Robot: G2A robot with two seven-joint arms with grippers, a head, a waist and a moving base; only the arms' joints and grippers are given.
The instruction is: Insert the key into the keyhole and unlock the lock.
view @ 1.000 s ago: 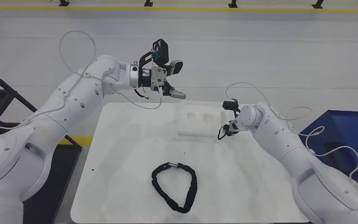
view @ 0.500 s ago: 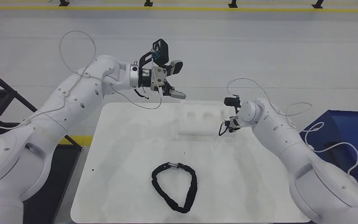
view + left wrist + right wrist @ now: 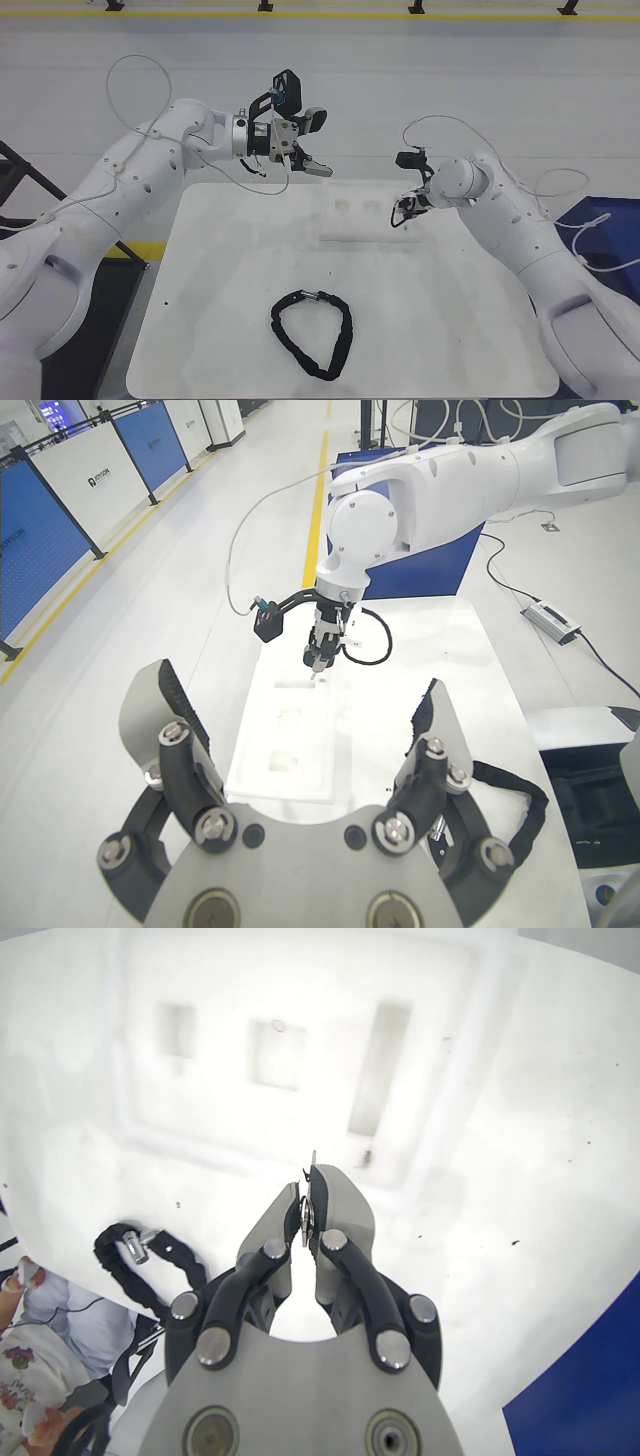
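The big white table (image 3: 200,330) holds everything; at its far side lies a white foam tray (image 3: 350,228) with a few small pockets cut in its top; one pocket at the end is long and thin. Nearer the robot, well apart from the tray, lies the black chain lock (image 3: 280,330); it is curled in a closed loop, flat on the table; its shiny metal end (image 3: 135,1248) sits at the side of the loop that faces the tray.

The left gripper (image 3: 318,145) hangs up high over the far edge of the table, near the left end of the tray; its two fingers are spread wide apart and there is nothing between them.

The right gripper (image 3: 305,1183) is over the right end of the tray, close to the long pocket; its fingers are pinched tight on the little key (image 3: 306,1215); the key's round head sits between the black pads and its thin tip pokes out past them, pointing down at the tray; I cannot tell if the tip touches the foam.
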